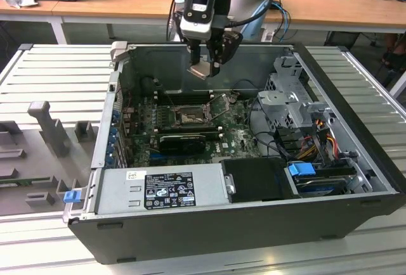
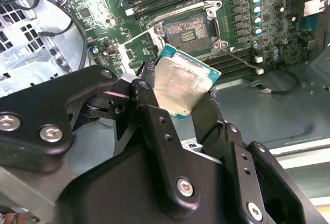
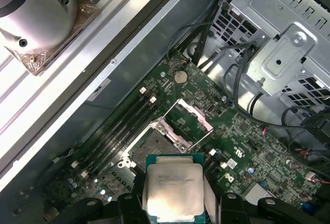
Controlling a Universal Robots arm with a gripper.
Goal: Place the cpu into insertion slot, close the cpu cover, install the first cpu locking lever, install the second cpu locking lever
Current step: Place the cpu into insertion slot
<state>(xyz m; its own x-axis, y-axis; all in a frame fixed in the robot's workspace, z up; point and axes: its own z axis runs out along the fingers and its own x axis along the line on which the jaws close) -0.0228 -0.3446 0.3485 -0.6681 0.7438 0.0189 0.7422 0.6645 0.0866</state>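
Note:
My gripper [image 1: 206,67] hangs above the open computer case, shut on the cpu [image 1: 200,70], a flat square chip with a pale silvery face. In both wrist views the cpu [image 2: 185,84] [image 3: 174,190] sits between the black fingers [image 2: 149,100], clear of the board. Below it on the green motherboard lies the insertion slot [image 1: 189,116] [image 2: 188,28] [image 3: 154,144], bare and dark inside its metal rim. The cpu cover [image 3: 194,118] [image 2: 138,46] stands swung up beside the slot. A thin wire lever [image 2: 242,59] sticks out from the slot's corner.
Long black RAM slots [image 1: 181,94] run behind the socket. A metal drive cage [image 1: 292,91] with cables stands at the exterior view's right. The power supply [image 1: 158,189] fills the near side of the case. A grey ribbed table [image 1: 57,72] surrounds the case.

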